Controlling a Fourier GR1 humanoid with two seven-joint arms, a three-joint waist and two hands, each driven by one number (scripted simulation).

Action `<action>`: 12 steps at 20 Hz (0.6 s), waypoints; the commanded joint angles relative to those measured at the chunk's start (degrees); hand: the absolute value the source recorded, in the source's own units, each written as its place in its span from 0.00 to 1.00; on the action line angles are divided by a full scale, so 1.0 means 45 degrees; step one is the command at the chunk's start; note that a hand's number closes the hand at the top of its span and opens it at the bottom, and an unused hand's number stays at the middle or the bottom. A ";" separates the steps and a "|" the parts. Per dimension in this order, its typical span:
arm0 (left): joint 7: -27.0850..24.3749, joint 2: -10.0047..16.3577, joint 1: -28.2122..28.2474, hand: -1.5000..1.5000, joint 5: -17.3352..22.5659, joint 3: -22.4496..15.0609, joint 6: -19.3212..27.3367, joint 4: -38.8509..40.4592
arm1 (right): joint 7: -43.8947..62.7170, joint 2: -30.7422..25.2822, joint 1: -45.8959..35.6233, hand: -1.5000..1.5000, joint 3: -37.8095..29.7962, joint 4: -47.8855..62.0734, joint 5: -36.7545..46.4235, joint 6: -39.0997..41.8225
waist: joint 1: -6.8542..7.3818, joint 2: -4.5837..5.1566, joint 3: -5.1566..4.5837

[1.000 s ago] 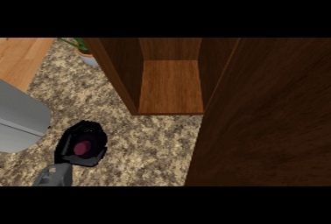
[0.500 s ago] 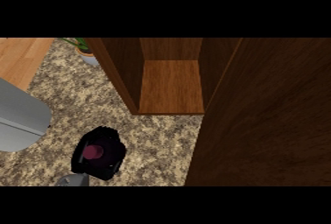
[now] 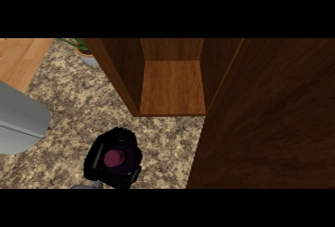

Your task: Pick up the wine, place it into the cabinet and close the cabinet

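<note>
Just short of the cabinet (image 3: pixel 171 88) edge, left hand (image 3: pixel 93 158) holds wine (image 3: pixel 115 157).

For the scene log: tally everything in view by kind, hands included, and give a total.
wine: 1
left hand: 1
cabinet: 1
plant: 1
grey object: 1
Total: 5

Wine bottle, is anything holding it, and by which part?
The left hand is curled round the wine bottle, gripping its sides; seen from above, how high up cannot be told.
</note>
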 commanded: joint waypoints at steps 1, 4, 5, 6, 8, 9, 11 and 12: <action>0.0743 -0.0087 0.0194 1.00 -0.0066 -0.0770 0.1064 -0.1099 | 0.1321 -0.0304 0.0428 0.00 -0.0152 -0.2613 0.0810 -0.0006 | 0.0012 0.0043 -0.0011; 0.1133 -0.0089 -0.1139 1.00 0.0000 -0.1101 0.2717 -0.0854 | 0.0310 -0.0736 0.1431 0.00 0.0357 -0.2768 0.0697 -0.0088 | -0.0213 0.0036 -0.0002; 0.0251 -0.0089 -0.0088 1.00 -0.0035 -0.1401 0.2681 -0.0972 | 0.0206 -0.0703 0.1552 0.00 0.0759 -0.2745 0.0908 -0.0025 | -0.0101 0.0036 -0.0007; 0.1100 -0.0090 -0.0442 1.00 0.0074 -0.1714 0.3298 -0.1542 | 0.0908 -0.0571 0.0702 0.00 0.0223 -0.2814 0.0772 -0.0157 | -0.0074 0.0029 -0.0018; 0.0994 -0.0090 -0.1429 1.00 0.0046 -0.1569 0.4182 -0.0961 | 0.0353 -0.0850 0.1163 0.00 -0.0083 -0.2473 0.0270 0.0122 | -0.0093 0.0071 -0.0005; 0.0850 -0.0090 -0.0835 1.00 -0.0390 -0.1415 0.3642 -0.1269 | 0.0803 -0.0850 0.0845 0.00 -0.0307 -0.2869 0.0192 0.0105 | -0.0032 0.0058 -0.0010; 0.1371 -0.0091 -0.1698 1.00 -0.0347 -0.1338 0.4538 -0.1114 | -0.0211 -0.1126 0.1760 0.00 0.0027 -0.2993 -0.0019 0.0133 | -0.0155 0.0046 0.0006; 0.1341 -0.0091 -0.1725 1.00 -0.0421 -0.1091 0.4034 -0.0719 | 0.1005 -0.0736 0.0957 0.00 0.0353 -0.2873 0.0896 -0.0208 | -0.0088 0.0051 -0.0024</action>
